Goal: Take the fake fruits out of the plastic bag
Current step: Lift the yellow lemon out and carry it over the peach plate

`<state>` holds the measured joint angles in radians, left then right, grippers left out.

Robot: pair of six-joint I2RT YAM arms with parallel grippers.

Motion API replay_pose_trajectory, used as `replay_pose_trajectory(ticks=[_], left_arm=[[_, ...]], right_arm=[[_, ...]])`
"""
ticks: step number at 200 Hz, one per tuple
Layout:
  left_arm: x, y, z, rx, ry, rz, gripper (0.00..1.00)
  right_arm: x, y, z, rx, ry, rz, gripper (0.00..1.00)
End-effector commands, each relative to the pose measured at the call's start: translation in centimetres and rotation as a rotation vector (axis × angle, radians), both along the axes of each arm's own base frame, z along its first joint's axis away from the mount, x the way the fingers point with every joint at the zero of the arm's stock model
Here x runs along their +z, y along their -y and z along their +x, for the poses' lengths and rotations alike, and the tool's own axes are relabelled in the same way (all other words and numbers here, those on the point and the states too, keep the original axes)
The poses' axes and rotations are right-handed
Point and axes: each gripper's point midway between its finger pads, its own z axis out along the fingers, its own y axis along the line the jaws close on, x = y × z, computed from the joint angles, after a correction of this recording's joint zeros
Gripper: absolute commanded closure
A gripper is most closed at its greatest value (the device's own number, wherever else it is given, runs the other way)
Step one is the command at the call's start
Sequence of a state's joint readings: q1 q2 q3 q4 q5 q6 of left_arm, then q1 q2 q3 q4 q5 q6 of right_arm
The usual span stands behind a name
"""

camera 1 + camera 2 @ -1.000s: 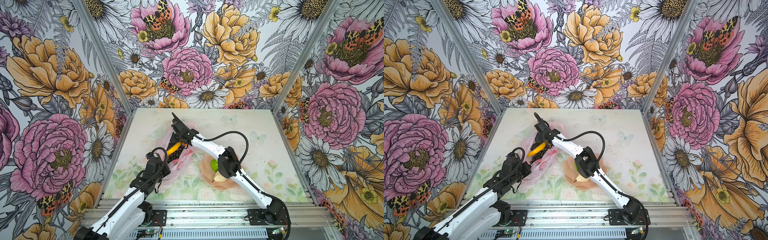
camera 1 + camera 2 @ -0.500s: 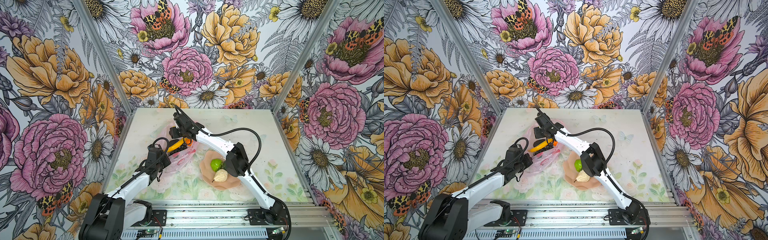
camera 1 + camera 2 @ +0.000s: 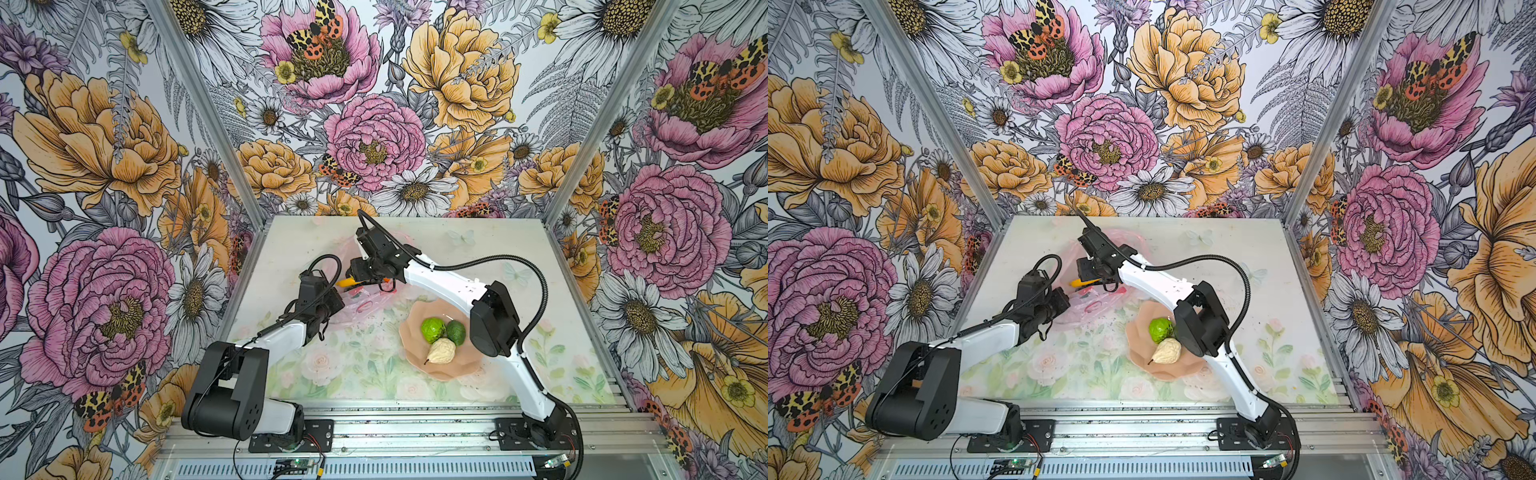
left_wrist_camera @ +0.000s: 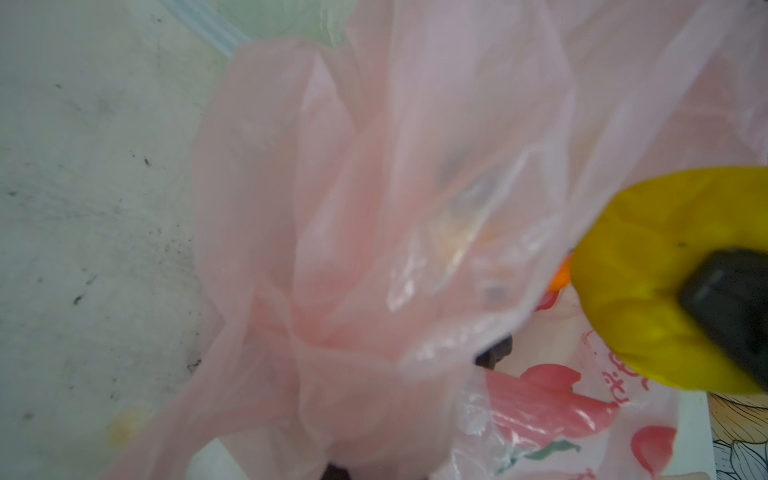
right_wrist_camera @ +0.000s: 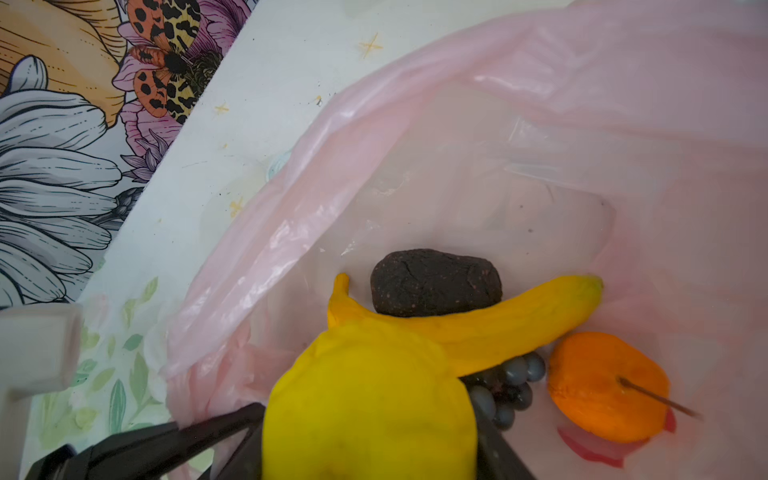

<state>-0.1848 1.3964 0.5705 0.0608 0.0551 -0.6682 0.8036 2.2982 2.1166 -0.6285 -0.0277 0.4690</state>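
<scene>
Both top views look down from the front over the whole bench (image 3: 299, 245); wrist views closely share the bag (image 4: 353, 187).

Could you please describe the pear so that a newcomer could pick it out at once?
Toward the front of the floral table sits a peach-pink wavy-edged plate. Three fruits lie on it, and the pear is the one nearest the front rim. It alone is cream and tapers to a thin stem; its neighbours, a lime-green fruit and a darker green fruit, are round.
</scene>
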Motion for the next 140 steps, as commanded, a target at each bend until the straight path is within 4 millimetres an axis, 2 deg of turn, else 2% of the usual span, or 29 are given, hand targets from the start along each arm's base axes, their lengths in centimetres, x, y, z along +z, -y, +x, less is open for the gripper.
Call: replay_pose_trajectory(ticks=[1,65,71,82,113,140], left_arm=[[0.9,-0.2,0.6,-0.019,0.042,0.012,1.00],[0.0,-0.1,-0.2,-0.031,0.011,-0.002,1.00],[0.0,-0.1,-0.2,-0.029,0.013,-0.003,1.00],[0.1,-0.2,-0.3,-0.026,0.013,-0.002,1.00],[0.5,-0.6,-0.6,-0.008,0.025,-0.004,1.00],[0.5,-0.5,-0.6,-0.012,0.022,-0.006,1.00]], right_arm=[[4.8,1.4,-0.2,-0.009,0.092,0.033,0.43],[5.4,8.1,-5.3,-0.033,0.094,-0.052,0.43],[5.5,10.0,-5.0,-0.065,0.091,-0.057,0.43],[5.4,11.5,-6.0,-0.076,0.085,-0.065,0.43],[4.1,15.4,-9.0,-0.115,0.053,-0.097,0.43],[2.9,18.6,-10.7,-0.170,0.006,-0.101,0.43]])
